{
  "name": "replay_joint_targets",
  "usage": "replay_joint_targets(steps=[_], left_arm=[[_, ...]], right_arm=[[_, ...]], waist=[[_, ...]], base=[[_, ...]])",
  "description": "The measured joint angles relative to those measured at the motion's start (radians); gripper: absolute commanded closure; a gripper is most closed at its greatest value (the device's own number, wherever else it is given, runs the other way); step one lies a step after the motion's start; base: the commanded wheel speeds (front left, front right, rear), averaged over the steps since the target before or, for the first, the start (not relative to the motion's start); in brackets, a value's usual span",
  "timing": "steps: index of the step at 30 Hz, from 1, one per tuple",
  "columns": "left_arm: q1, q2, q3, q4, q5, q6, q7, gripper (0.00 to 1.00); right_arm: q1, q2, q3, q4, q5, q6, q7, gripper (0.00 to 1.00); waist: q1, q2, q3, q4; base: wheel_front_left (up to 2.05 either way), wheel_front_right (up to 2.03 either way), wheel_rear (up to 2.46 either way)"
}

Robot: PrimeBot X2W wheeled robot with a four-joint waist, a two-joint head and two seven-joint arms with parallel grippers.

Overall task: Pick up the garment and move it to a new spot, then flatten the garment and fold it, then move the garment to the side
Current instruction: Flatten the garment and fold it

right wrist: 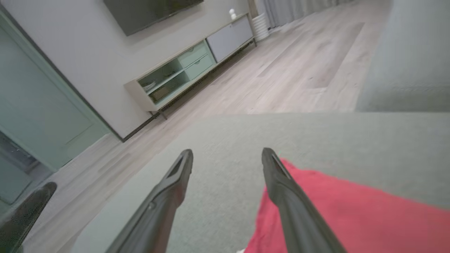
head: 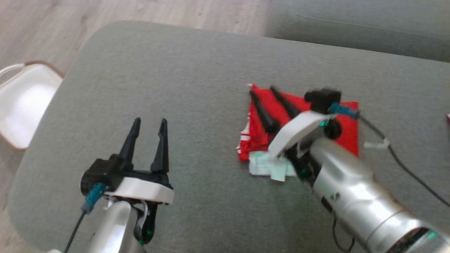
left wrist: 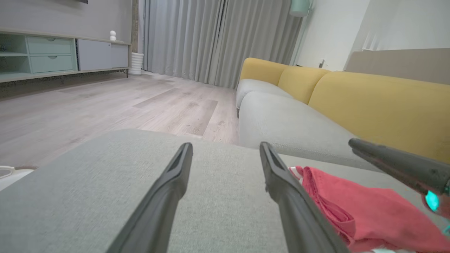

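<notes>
Head view gives one red garment (head: 348, 138), folded into a compact square, lying on the grey ottoman (head: 197, 70) at about 3 o'clock from its middle. A pale piece (head: 263, 168), maybe a label, sticks out at the garment's 6 o'clock edge.

The right gripper (head: 262, 90) is low over the garment, pointing toward 11 o'clock. Its fingers stand wide apart and hold nothing. In the right wrist view one finger is above the red cloth and the other is above bare grey. The left gripper (head: 150, 122) hovers at about 7 o'clock, well apart from the garment, fingers also wide and empty.

I judge the fold is done and the move to the side remains. Risks:
- A fingertip so near the cloth can catch the top layer when the arm rises, and the fold opens.
- A pinch on the top layer alone lets the lower layers hang and unfold.
- The right black cable (head: 404, 161) can drag across the cloth.

Count: one garment, one pale piece, one ottoman, two grippers, four fingers, two cables.
</notes>
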Motion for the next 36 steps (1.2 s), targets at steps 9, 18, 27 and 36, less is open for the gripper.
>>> replay_joint_targets(steps=[9,18,27,36], left_arm=[[0.001,0.006,0.069,-0.069,0.000,0.017,-0.005,0.00],[0.025,-0.001,0.114,-0.095,0.028,0.017,-0.005,0.00],[0.084,-0.008,0.137,-0.095,0.058,0.014,-0.005,0.00],[0.093,-0.011,0.149,-0.095,0.072,0.006,-0.005,0.00]], right_arm=[[0.021,-0.055,-0.431,-0.111,-0.467,0.000,-0.001,0.00],[0.298,-0.042,-0.729,-0.329,-0.728,0.000,-0.001,0.00],[0.484,0.006,-0.841,-0.450,-0.773,0.000,-0.001,0.00],[0.508,0.008,-0.820,-0.477,-0.752,0.000,-0.001,0.00]], waist=[[0.0000,0.0000,-0.012,-0.137],[0.0000,0.0000,-0.028,-0.233],[-0.0001,0.0000,-0.040,-0.250],[-0.0001,0.0000,-0.038,-0.247]], base=[[0.00,0.00,0.00],[0.00,0.00,0.00],[0.00,0.00,0.00],[0.00,0.00,0.00]])
